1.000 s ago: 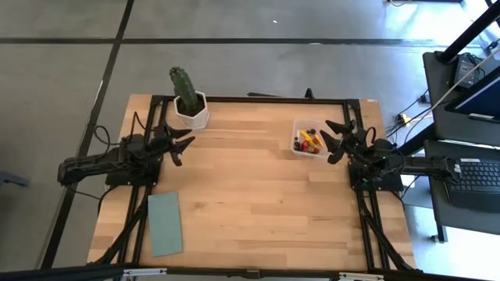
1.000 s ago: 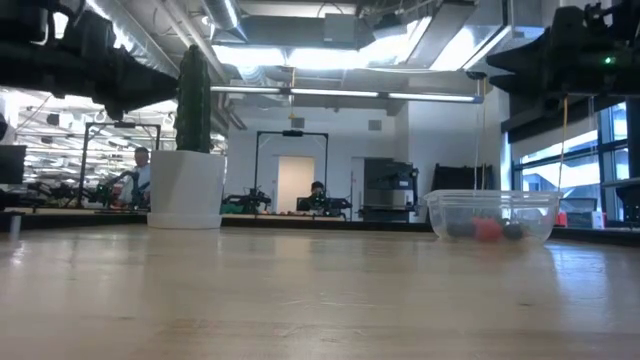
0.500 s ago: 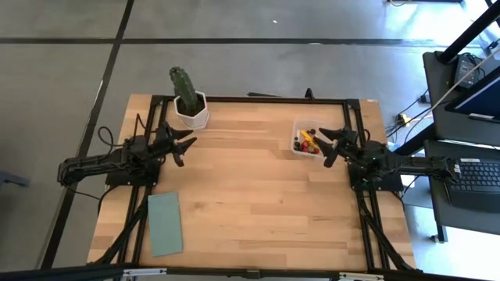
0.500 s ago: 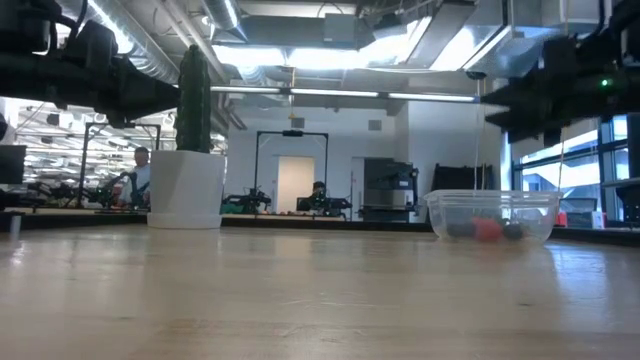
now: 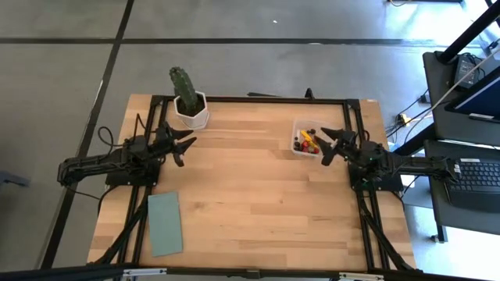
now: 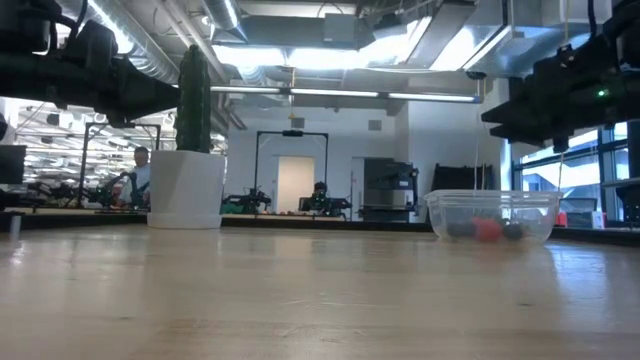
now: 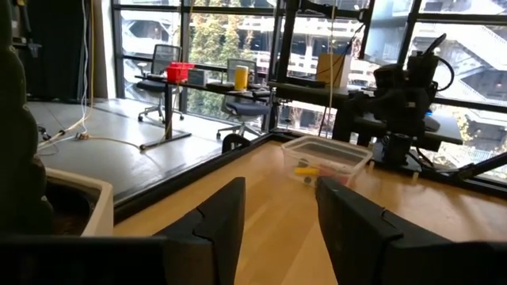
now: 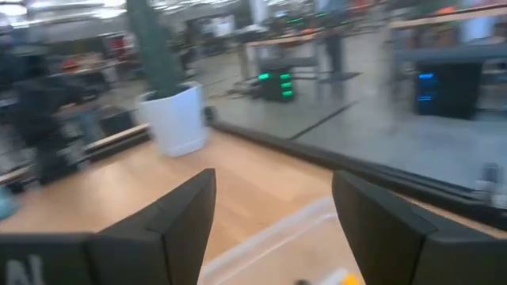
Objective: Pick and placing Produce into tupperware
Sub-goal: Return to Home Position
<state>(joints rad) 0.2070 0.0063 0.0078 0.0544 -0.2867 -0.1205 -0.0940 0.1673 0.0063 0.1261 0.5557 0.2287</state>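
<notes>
The clear tupperware (image 5: 309, 137) stands on the table's far right part and holds small produce pieces (image 5: 305, 141): red, yellow and dark ones. The low view shows red and dark pieces through its wall (image 6: 492, 218). My right gripper (image 5: 326, 146) hovers open at the container's right rim, fingers spread toward the table's left. My left gripper (image 5: 184, 145) is open above the table's left side, near the cactus pot, touching nothing. In the left wrist view the tupperware (image 7: 329, 158) lies far ahead between its fingers.
A green cactus in a white pot (image 5: 190, 108) stands at the far left corner. A flat green pad (image 5: 165, 223) lies near the left front edge. A black frame (image 5: 258, 99) borders the table. Bare wood lies in the middle (image 5: 250, 187).
My right gripper has sunk lower over the container's right rim, staying open. The left gripper has not moved. The tupperware and its pieces have stayed put.
</notes>
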